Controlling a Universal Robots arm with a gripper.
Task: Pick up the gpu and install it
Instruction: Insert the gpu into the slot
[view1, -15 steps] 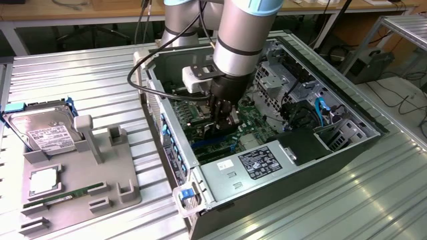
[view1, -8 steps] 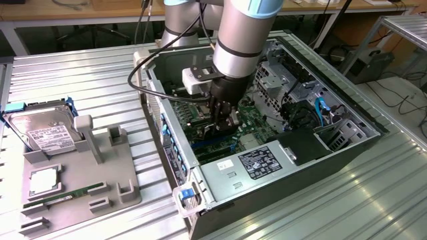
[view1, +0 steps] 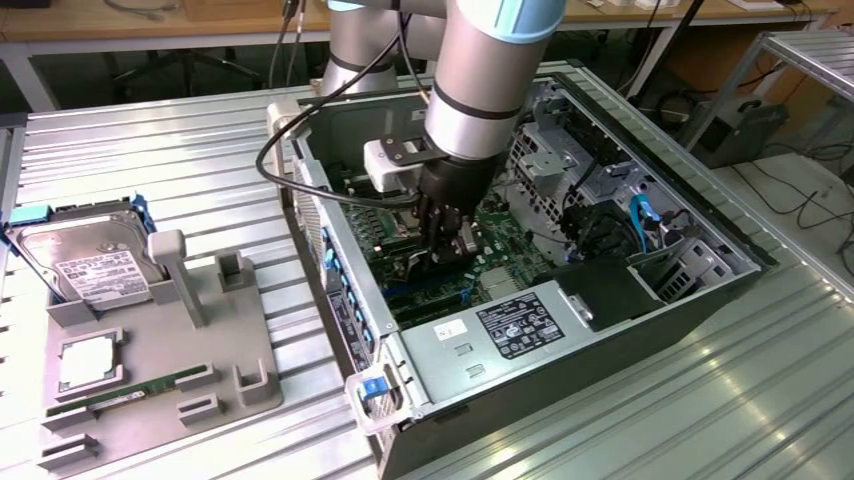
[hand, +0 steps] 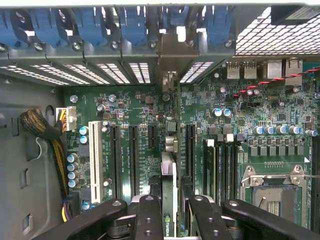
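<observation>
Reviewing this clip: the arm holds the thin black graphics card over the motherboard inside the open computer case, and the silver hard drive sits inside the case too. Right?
Not quite. The silver hard drive with the white label rests on the grey holder tray outside the open computer case, as the exterior view shows. The rest stands: the fingers grip the thin black graphics card over the motherboard.

The arm (view1: 481, 70) reaches straight down. Its claw (view1: 447, 245) points down, and its fingers (hand: 150, 215) pinch a thin card.

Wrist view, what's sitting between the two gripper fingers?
The gpu, edge-on, gripped between the fingers above the motherboard slots, as the wrist view shows.
</observation>
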